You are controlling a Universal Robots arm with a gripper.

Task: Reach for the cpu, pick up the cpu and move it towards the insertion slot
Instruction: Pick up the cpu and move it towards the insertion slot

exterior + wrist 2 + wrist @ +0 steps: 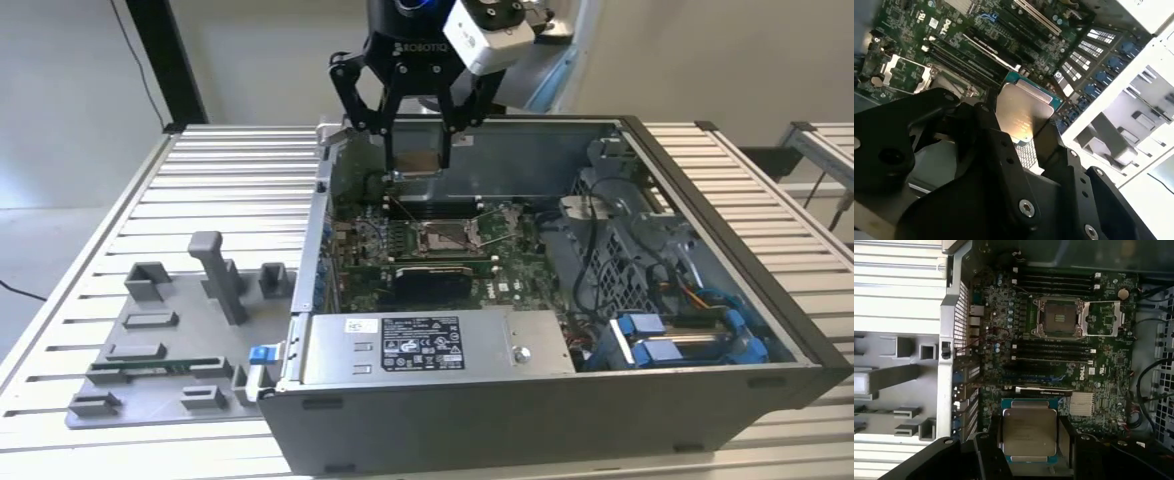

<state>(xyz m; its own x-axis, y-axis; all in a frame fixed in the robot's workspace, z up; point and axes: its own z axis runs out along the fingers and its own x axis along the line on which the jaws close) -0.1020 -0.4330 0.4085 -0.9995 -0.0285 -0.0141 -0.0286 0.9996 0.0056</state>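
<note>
Gripper [418, 135] is hanging above the open computer case [747, 300], fingers [1066, 440] clamping the cpu [1029, 432] by two opposite edges. Chip is riding in open air over the green board, well apart from the case walls. Insertion slot [1059, 316] is sitting at 12 o'clock from the chip in the first wrist view, frame open. Finger tips are partly hidden behind the chip.

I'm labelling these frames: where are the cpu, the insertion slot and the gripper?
cpu [1030, 434]: first wrist view, on its silvery top.
insertion slot [1059, 317]: first wrist view, on its dark centre.
gripper [418, 140]: exterior view, between the fingertips.
</note>
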